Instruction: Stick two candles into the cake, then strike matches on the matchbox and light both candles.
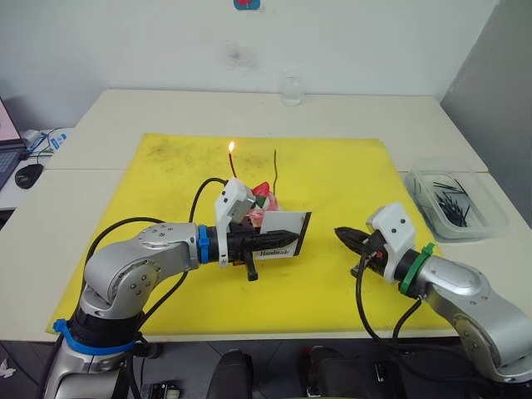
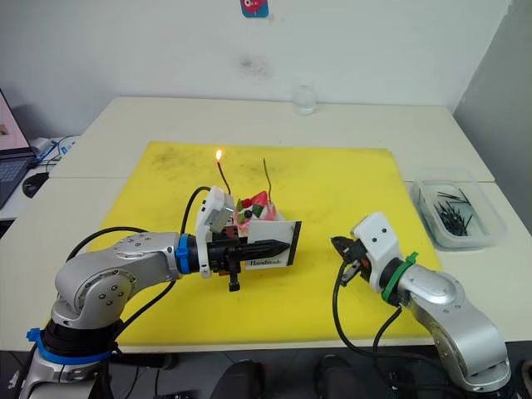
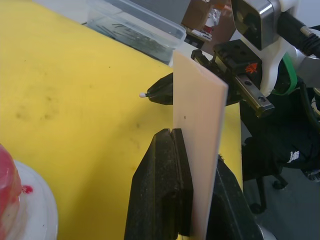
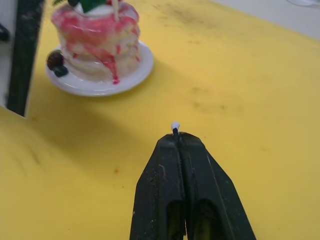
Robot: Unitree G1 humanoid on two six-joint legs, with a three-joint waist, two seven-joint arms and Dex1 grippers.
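Note:
The pink cake [image 4: 100,35] sits on its white plate [image 4: 131,75] in the middle of the yellow mat. Two candles stand in it: the red candle [image 1: 233,166] burns with a small flame, the pale gold candle [image 1: 275,170] is unlit. My left gripper [image 1: 278,239] is shut on the white matchbox [image 1: 287,223], holding it upright just in front of the cake and partly hiding it. To the right, my right gripper [image 4: 176,137] is shut on a match [image 4: 175,125], whose white tip pokes out and points at the matchbox, a short gap away.
A clear plastic tub [image 1: 455,199] holding several dark matches stands off the mat [image 1: 166,166] at the right. A glass [image 1: 291,87] is at the table's far edge. A laptop and mouse [image 1: 29,174] lie far left.

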